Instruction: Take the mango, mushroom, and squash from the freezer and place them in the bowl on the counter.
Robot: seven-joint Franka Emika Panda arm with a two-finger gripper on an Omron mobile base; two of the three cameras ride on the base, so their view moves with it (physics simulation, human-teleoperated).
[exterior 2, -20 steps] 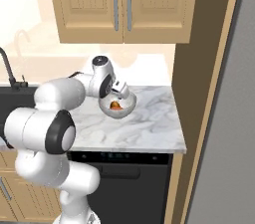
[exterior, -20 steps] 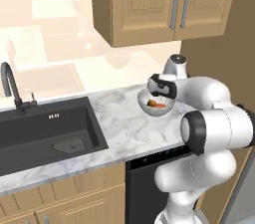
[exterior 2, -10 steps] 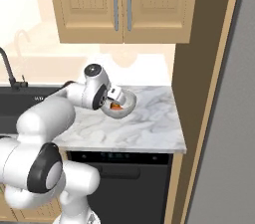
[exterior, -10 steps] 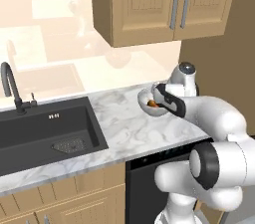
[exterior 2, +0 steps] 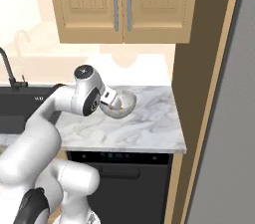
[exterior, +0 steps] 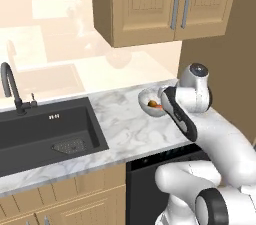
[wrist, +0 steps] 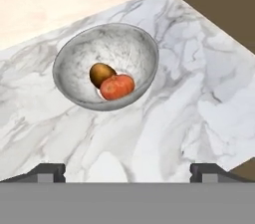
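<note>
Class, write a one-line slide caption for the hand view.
Round marbled silvery-grey bowl on white veined marble counter, holding two small fruits.

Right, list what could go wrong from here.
1. The bowl holds two items, a brown one and an orange-red one; I cannot tell which they are, so the count toward three may be misjudged.
2. The pincer looks open and empty beside the bowl, with the arm close to its rim in the base views; a swing away could knock it along the counter.

White rounded arm point(exterior 2: 45, 123), dark joints, grey-capped elbow
</note>
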